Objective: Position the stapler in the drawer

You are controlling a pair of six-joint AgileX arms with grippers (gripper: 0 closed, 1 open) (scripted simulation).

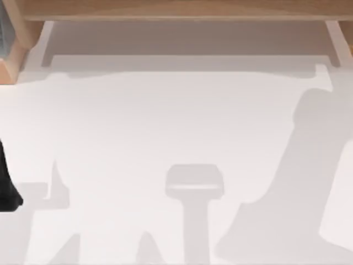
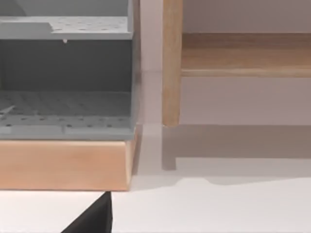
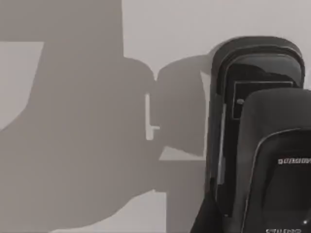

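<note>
Your right wrist view looks down on the black stapler [image 3: 257, 145], lying on the white table [image 3: 170, 29] amid grey shadows. Whether the right gripper's fingers are spread or pressed together, you cannot tell. From above, a dark part of your left arm [image 1: 6, 190] sits at the table's left edge. Your left wrist view faces a grey perforated shelf unit [image 2: 65, 73] on a wooden base [image 2: 63, 165], beside a wooden post [image 2: 171, 63].
</note>
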